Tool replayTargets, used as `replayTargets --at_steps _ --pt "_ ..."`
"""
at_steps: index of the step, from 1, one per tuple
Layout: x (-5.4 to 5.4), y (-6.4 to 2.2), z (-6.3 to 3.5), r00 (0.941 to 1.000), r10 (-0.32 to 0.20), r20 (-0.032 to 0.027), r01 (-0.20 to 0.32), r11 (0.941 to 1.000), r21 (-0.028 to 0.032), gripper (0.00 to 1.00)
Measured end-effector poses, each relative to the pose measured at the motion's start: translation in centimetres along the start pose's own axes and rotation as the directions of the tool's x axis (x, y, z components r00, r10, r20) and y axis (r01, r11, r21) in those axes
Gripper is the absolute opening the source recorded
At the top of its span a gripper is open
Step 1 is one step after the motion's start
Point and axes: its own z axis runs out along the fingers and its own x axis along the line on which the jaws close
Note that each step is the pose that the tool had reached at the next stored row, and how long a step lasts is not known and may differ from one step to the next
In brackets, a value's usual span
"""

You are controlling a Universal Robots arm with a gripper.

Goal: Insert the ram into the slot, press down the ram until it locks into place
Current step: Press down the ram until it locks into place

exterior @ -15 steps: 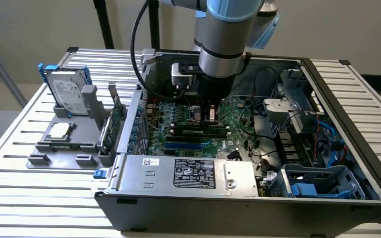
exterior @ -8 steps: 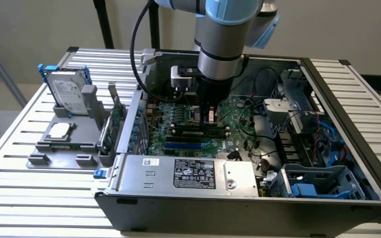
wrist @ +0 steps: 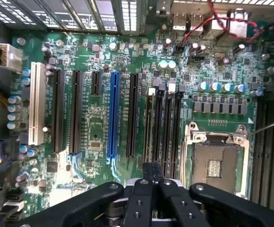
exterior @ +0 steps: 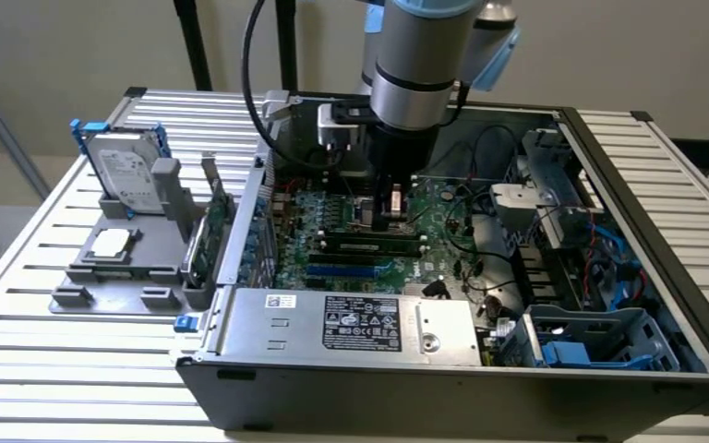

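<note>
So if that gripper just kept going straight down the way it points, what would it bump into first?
Probably the ram, which lies along the slot right under the gripper; depth is hard to judge, so they may already be touching.

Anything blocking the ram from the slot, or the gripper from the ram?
Nothing visible. In the exterior view the ram already lies along the slot, with the gripper over about the middle of it. No cable crosses between them, and the neighbouring black sockets look bare.
</note>
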Motion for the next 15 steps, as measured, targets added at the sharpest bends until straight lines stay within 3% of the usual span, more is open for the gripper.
replayTargets --at_steps 15 --pt "0.00 -0.01 -0.12 1.0000 0.000 0.0003 0.000 1.0000 -0.0004 0.11"
